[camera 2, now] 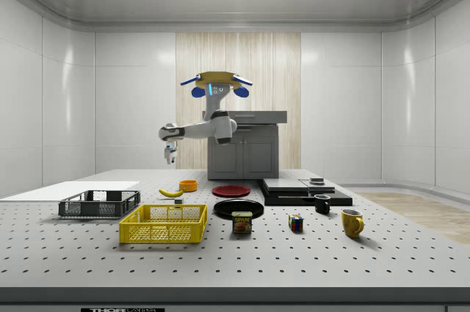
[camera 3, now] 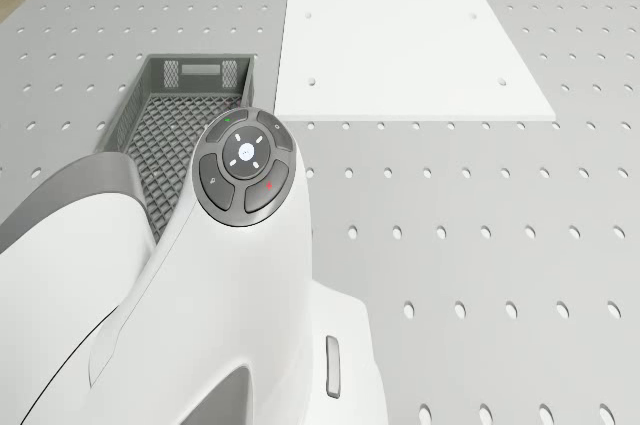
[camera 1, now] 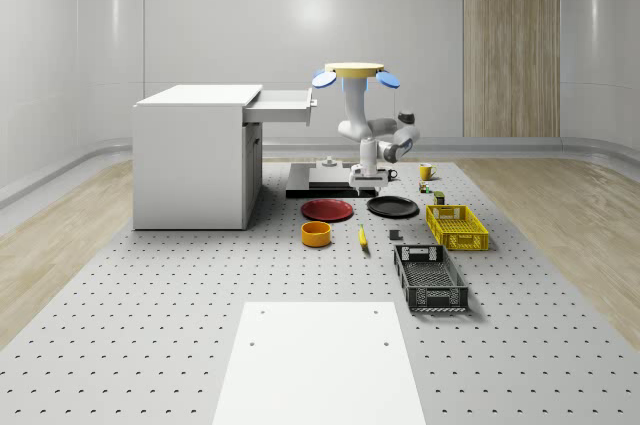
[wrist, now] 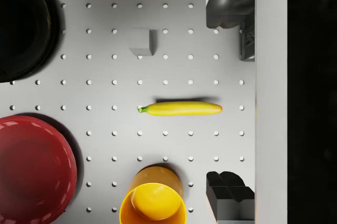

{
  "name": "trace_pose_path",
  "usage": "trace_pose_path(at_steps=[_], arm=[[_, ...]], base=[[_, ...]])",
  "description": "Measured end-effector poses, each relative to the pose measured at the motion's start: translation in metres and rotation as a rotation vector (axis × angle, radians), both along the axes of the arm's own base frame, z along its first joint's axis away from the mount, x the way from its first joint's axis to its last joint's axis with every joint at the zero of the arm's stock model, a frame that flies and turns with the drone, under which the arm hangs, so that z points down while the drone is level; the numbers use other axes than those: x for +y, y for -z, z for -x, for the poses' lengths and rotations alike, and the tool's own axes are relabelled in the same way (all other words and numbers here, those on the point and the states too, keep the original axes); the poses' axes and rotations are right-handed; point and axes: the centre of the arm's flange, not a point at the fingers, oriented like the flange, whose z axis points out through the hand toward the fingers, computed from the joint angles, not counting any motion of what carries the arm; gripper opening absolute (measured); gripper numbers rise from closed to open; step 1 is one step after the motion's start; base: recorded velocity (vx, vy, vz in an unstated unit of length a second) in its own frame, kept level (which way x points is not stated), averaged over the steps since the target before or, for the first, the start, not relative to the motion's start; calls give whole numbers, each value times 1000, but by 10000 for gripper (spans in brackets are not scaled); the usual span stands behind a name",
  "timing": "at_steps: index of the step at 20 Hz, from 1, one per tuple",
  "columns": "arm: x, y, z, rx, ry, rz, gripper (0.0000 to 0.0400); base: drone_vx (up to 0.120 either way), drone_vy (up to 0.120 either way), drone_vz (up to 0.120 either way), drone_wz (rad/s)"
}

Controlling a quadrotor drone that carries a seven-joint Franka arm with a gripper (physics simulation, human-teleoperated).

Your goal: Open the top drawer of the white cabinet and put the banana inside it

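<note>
Whole-scene view: the drone [camera 1: 357, 73] hovers beside the white cabinet [camera 1: 196, 157], whose top drawer [camera 1: 283, 107] stands open. Side view: the gripper [camera 2: 170, 154] hangs above the desk [camera 2: 411, 253]. Wrist view: released fingers [wrist: 230, 200] frame the banana [wrist: 180, 108] lying beside the orange cup [wrist: 153, 204]; light, soft, easily bruised, so pinch mid-length, gently.

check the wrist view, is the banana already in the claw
No, the banana lies flat on the table, apart from both claw fingers.

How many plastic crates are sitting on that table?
2: a yellow crate near the whole-scene view's right, and a dark grey crate just in front of it, nearer the camera.
</note>
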Motion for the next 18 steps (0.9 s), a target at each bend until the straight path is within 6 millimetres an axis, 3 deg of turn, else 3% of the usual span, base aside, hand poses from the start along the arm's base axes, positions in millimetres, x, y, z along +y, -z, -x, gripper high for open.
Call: trace_pose_path(at_steps=[6,13,18], arm=[[0,0,0,0,0,0,400],[0,0,0,0,0,0,400],[7,0,0,0,0,0,400]], base=[[0,0,-120,0],[0,114,-120,0],[0,24,-8,0]])
